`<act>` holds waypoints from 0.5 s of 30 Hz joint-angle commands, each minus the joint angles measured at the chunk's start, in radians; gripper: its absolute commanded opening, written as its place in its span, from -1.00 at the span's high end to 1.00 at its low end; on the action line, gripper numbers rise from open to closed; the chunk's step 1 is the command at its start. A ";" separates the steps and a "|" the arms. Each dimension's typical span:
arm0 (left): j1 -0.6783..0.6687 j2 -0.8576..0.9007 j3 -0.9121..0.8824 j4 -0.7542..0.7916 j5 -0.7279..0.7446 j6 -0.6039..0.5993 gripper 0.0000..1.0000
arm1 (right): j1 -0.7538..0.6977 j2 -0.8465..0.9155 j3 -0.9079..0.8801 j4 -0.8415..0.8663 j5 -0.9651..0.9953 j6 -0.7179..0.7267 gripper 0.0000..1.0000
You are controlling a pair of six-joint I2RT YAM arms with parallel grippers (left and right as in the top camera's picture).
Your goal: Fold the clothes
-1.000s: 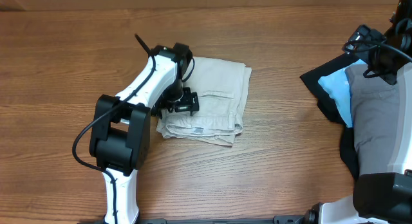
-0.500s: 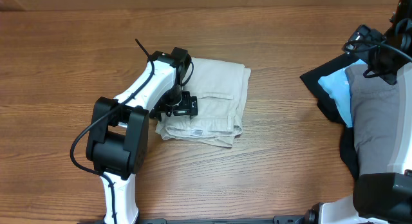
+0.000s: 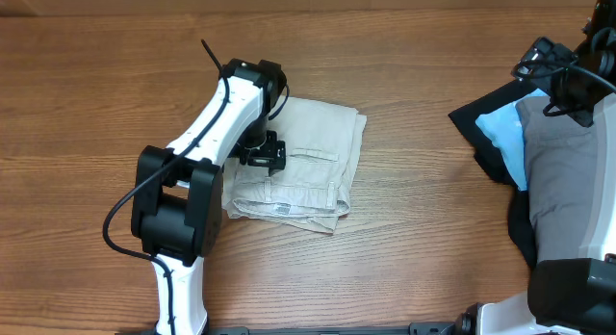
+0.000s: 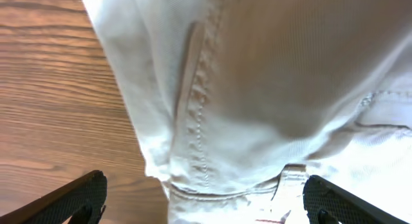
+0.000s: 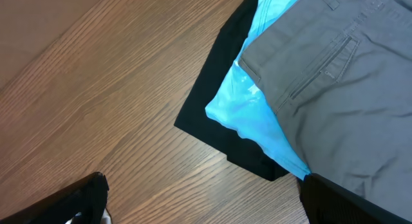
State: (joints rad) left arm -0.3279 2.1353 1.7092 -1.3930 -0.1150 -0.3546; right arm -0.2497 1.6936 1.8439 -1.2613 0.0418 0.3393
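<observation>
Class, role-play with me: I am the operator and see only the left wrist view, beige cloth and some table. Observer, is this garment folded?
Observer: Yes, overhead the beige shorts lie folded into a compact rectangle.
Operator: Are other clothes waiting?
Observer: At the table's right edge: grey garment on top, light blue garment beneath, black garment lowest.
Operator: Where is the right gripper?
Observer: Open and empty, over the black garment's edge.
</observation>
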 commanded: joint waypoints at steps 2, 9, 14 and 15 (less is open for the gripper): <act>-0.005 -0.014 0.028 -0.005 -0.049 0.051 -1.00 | -0.002 -0.003 0.003 0.002 0.009 0.001 -1.00; -0.006 -0.059 0.027 -0.005 -0.031 0.063 -1.00 | -0.002 -0.003 0.003 0.002 0.009 0.001 -1.00; -0.005 -0.137 0.011 0.046 0.018 0.063 -1.00 | -0.002 -0.003 0.003 0.002 0.009 0.001 -1.00; -0.005 -0.162 -0.005 0.066 0.035 0.063 -0.99 | -0.002 -0.003 0.003 0.002 0.009 0.001 -1.00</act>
State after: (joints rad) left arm -0.3279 2.0754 1.7134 -1.3556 -0.1246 -0.3099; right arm -0.2497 1.6936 1.8439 -1.2613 0.0418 0.3397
